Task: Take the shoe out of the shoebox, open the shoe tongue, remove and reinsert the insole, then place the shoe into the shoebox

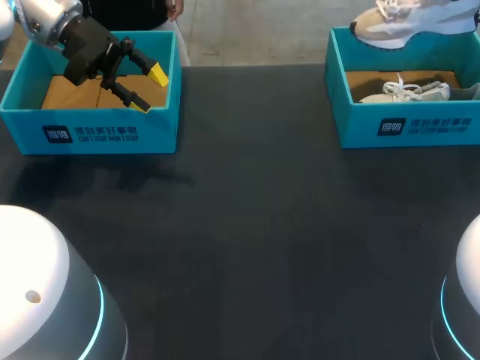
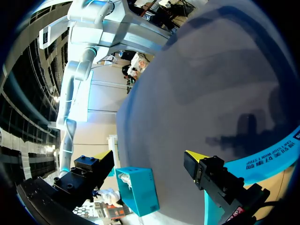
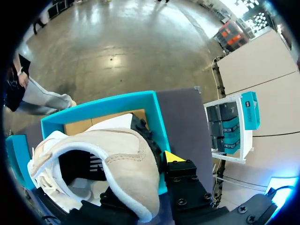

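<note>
Head view: found the left gripper [image 1: 148, 90] above the left shoebox [image 1: 90, 135], fingers spread wide, holding nothing, with only brown cardboard floor under it. Logged the right shoebox [image 1: 409, 124] at the far right of the table [image 1: 247, 225], well apart from the left one, with a second shoe [image 1: 405, 91], white, lying inside on the cardboard. Spotted the shoe [image 1: 409, 21], beige and white, up in the air over that box's back wall, clear of the second shoe; could not see the right gripper from here. Noted two white rounded arm housings [image 1: 37, 292] at the near corners. Left wrist view: saw own yellow tips far apart with dark tabletop between them, the teal rim of the left shoebox just beside one finger and the right shoebox small, far ahead across the table. Right wrist view: found the right gripper [image 3: 140, 180] clamped on the shoe near the heel, one yellow tip against the sole's side, the other finger mostly hidden under the upper. Saw the heel collar and dark opening facing the camera. Saw the right shoebox directly below, its teal wall and cardboard floor partly blocked by the shoe. Could not pick out the second shoe behind it.
</note>
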